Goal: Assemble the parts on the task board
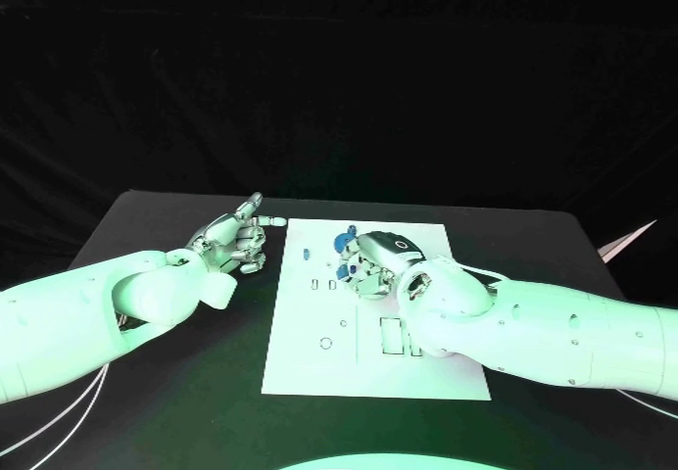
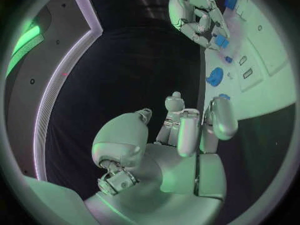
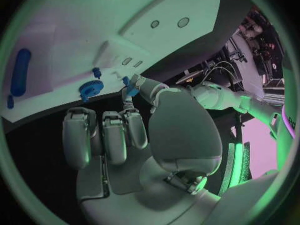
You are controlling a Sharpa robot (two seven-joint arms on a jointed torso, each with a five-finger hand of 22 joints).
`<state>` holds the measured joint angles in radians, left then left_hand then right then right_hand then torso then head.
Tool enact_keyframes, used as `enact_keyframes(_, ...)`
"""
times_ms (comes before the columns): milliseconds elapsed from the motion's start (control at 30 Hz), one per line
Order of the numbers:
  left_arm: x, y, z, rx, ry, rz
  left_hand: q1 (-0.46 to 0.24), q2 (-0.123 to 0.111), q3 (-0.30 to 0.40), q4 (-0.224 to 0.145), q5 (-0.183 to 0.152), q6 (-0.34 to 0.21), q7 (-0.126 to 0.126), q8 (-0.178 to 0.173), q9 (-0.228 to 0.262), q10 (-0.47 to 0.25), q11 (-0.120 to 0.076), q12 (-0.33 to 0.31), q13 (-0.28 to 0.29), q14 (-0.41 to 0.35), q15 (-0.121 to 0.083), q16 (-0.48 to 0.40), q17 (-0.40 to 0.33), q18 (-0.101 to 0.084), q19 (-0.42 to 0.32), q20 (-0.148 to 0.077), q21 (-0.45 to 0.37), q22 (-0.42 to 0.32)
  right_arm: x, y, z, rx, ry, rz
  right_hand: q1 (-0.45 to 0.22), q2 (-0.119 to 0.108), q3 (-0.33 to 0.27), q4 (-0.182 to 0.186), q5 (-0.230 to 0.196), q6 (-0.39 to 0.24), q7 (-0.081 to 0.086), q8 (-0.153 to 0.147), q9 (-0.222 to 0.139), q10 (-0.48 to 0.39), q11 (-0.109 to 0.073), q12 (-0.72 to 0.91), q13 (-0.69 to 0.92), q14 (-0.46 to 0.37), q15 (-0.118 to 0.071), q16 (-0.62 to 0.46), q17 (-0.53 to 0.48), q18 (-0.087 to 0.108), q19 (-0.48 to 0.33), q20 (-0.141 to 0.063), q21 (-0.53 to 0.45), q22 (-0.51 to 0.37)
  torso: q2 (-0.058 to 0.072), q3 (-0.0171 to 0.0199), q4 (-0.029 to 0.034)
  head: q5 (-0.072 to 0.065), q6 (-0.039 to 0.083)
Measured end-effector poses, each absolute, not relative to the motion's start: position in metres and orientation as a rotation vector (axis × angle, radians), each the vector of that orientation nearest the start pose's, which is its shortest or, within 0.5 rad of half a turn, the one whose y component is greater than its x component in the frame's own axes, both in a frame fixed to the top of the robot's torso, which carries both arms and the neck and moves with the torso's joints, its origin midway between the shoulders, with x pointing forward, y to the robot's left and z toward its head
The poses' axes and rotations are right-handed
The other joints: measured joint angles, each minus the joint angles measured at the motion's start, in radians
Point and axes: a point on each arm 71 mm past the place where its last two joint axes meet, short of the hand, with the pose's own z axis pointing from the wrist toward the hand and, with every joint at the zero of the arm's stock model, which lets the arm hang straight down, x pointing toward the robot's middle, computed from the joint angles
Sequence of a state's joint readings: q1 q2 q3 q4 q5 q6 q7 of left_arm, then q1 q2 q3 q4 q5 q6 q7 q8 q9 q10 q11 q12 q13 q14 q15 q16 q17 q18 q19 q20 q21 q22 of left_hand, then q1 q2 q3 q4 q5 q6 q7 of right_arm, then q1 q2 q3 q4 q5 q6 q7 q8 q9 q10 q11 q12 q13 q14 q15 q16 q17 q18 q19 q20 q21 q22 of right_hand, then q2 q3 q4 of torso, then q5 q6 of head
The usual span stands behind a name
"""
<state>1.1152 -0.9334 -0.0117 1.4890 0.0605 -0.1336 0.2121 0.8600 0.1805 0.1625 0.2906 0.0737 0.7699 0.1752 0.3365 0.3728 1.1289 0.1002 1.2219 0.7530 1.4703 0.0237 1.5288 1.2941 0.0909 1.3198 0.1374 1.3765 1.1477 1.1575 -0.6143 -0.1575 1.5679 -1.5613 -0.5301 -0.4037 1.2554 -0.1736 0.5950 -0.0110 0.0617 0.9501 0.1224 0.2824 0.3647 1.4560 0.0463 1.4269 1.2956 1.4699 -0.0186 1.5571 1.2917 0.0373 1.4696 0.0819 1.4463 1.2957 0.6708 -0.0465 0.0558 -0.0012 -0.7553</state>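
Black table [image 1: 169, 392] under green light — dark backdrop [image 1: 339, 88] behind, perhaps cloth.

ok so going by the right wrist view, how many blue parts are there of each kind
long blue rod: 1
blue gear: 1
small loose blue pieces: 2
small blue piece at the right hand fingertips: 1
total: 5 blue parts

A robotics lab test bench, we judged.
We saw a black-draped table [image 1: 169, 392] under dark curtains, a white task board [image 1: 318, 362] beside the fingers, and cabling and equipment racks [image 3: 259, 45] beyond.
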Motion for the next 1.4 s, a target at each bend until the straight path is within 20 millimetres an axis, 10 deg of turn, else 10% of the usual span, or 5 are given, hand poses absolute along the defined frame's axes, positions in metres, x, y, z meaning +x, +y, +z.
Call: enact_keyframes(1400, 0.474, 0.25, -0.218, -1.317, 1.631, -1.532, 0.025, -0.012, -0.011, -0.011, 0.0, 0.0, 0.0, 0.0, 0.0, 0.0, 0.0, 0.0, -0.015, 0.0, 0.0, 0.0, 0.0, 0.0, -0.004, 0.004, 0.0, -0.005, 0.446, -0.071, -0.241, -0.267, 1.675, 0.479, 0.0, 0.0, 0.0, 0.0, 0.0, 0.0, 0.0, 0.0, 0.0, 0.0, 0.0, 0.0, 0.0, 0.0, 0.0, 0.0, 0.0, 0.0, 0.0, 0.0, 0.0, 0.0, 0.001, 0.0031, -0.0011, 0.0, -0.018)
